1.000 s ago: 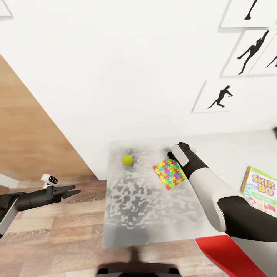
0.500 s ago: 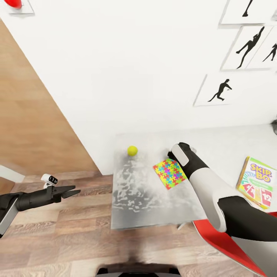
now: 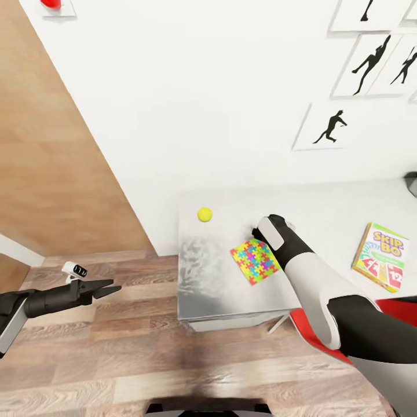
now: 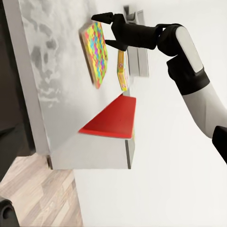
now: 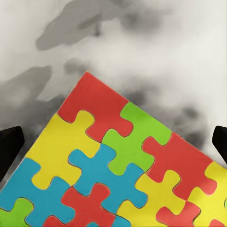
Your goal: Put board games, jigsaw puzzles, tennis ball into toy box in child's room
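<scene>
Above the table (image 3: 324, 200), jigsaw puzzle (image 3: 255, 261) is held flat by the right gripper, corners diamond-wise.

- The left arm enters the head view from 9 o'clock, a dark forearm held nearly level, pointing toward 3 o'clock.
- The left end effector (image 3: 103, 288) has its two thin black fingers spread apart, holding nothing; a small white camera module sits on top of its wrist.
- The right arm enters from 4 o'clock: a black upper section, a white forearm, then a black wrist, reaching toward 11 o'clock.
- The right end effector (image 4: 105, 29) points downward, its fingers spread wide, each fingertip (image 5: 10, 150) at an opposite edge of the right wrist view, the jigsaw puzzle between them.
</scene>
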Motion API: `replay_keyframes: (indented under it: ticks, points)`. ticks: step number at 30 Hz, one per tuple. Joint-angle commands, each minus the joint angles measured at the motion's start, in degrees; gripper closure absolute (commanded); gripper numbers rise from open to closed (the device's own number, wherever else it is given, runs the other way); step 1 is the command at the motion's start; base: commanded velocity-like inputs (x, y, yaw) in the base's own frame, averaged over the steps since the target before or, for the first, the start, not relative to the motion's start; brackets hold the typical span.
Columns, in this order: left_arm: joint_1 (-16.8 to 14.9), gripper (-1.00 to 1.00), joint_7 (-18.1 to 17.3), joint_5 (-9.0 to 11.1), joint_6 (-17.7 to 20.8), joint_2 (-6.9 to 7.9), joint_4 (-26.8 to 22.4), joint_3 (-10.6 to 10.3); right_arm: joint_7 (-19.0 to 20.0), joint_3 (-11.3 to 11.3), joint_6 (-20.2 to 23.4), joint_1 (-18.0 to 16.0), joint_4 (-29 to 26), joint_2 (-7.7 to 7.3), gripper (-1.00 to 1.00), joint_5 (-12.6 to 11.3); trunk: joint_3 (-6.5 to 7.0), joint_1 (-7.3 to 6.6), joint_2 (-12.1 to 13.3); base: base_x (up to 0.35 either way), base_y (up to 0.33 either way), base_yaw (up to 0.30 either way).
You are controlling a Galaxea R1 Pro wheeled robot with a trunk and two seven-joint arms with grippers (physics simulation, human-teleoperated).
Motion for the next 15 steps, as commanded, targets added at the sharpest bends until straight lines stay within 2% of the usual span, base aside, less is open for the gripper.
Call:
replay_keyframes:
  ticks: [1,6,15]
  points:
    - [0.0,-1.0,-0.1,0.1,0.6,0.03,0.0,0.0,-0.4,0.3,0.3,0.0,0.0,-0.09,-1.0,-0.7,-0.09,0.02,-0.1,-0.152,0.024,0.0]
    - [0.0,-1.0,-0.1,0.1,0.6,0.04,0.0,0.0,-0.4,0.3,0.3,0.0,0.0,-0.12,-1.0,-0.6,-0.09,0.02,-0.1,-0.131,0.042,0.0]
    - [0.0,-1.0,-0.1,0.1,0.6,0.04,0.1,0.0,-0.4,0.3,0.1,0.0,0.1,-0.33,-1.0,-0.6,-0.09,0.02,-0.1,-0.04,0.014,0.0]
